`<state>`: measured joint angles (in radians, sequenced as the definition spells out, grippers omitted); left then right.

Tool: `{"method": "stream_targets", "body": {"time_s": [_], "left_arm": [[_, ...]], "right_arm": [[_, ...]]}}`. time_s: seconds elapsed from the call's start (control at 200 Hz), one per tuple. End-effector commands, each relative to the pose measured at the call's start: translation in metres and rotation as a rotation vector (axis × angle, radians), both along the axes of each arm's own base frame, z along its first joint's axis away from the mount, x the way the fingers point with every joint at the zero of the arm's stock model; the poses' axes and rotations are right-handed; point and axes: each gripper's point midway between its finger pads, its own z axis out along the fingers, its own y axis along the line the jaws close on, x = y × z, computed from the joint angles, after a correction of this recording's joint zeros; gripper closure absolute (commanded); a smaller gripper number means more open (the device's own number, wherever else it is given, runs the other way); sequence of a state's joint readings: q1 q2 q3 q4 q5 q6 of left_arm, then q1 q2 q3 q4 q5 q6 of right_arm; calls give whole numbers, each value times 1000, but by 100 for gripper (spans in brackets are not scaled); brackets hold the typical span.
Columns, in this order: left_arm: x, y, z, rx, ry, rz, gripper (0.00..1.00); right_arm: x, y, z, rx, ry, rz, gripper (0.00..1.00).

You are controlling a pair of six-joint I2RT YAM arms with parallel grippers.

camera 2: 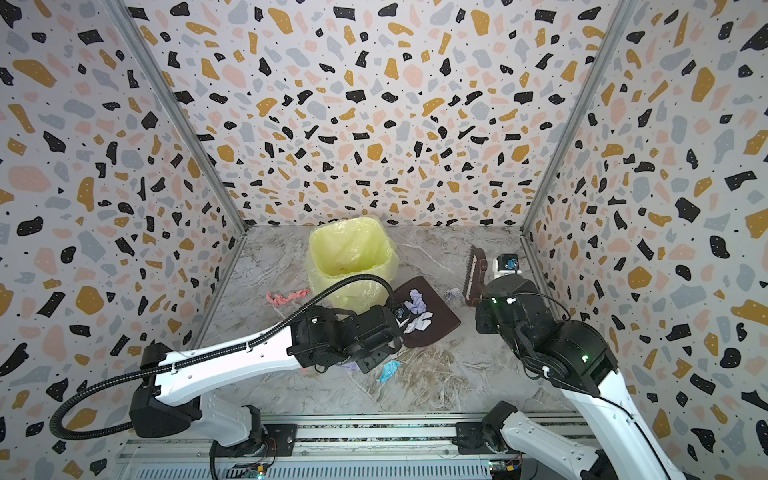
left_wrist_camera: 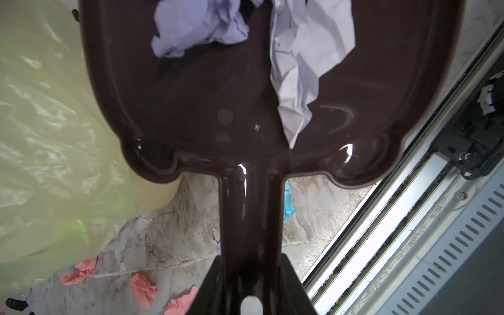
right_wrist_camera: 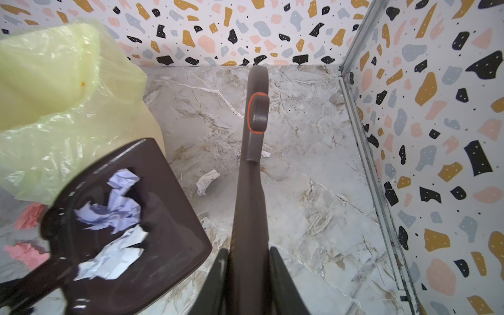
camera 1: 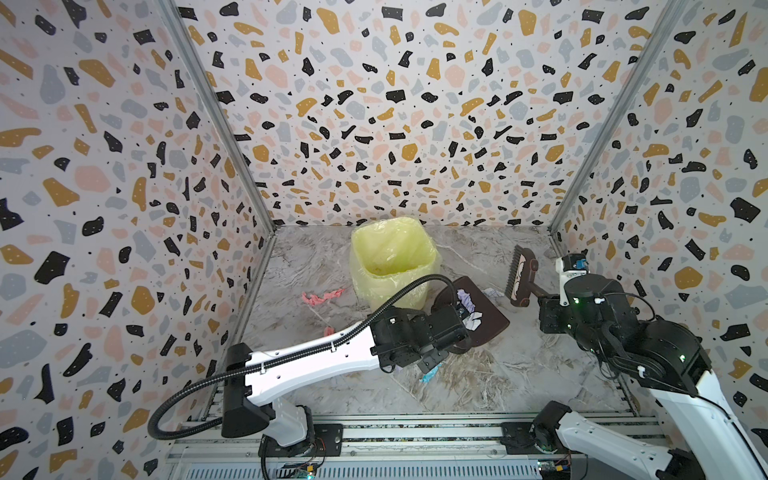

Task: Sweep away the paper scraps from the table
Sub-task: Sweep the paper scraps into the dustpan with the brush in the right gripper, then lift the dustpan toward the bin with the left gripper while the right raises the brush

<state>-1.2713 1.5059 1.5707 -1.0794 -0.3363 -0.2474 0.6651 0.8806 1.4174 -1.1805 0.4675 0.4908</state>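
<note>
My left gripper is shut on the handle of a dark brown dustpan, held well above the table beside the bin. A lilac paper scrap and a white paper scrap lie in the pan. My right gripper is shut on the handle of a brown brush, whose bristles stand near the back right. Loose on the table are pink scraps, a light blue scrap under my left wrist, and a white scrap between pan and brush.
A bin with a yellow plastic liner stands at the back middle, touching the dustpan's left side. Speckled walls close three sides. A metal rail runs along the front edge, and the right wall is close to the brush.
</note>
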Motion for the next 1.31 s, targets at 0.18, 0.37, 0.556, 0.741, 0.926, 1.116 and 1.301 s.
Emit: {"method": "stream_targets", "body": {"time_s": [0.18,0.37,0.556,0.741,0.926,1.116,1.301], "left_arm": [[4,20,48,15,-16,66,100],[18,27,78,-63,-35,142,100],[31,47,81,-60,-59,197,100],[46,71,91,-80,-84,267,100],[62,102,93,-74,-105,352,100],[75,137,87,-45,-122,451,100],[87,167,88,-25,-149,544,100]], "right_arm": [[14,-7,-16,69,-28,-36,100],[17,-5,-29,115,-9,-13,100],[20,-3,-32,154,-2,9,100],[22,1,-34,184,8,25,100],[24,4,-33,205,8,41,100],[27,9,-29,217,-4,68,100],[28,16,-41,232,19,101,100]]}}
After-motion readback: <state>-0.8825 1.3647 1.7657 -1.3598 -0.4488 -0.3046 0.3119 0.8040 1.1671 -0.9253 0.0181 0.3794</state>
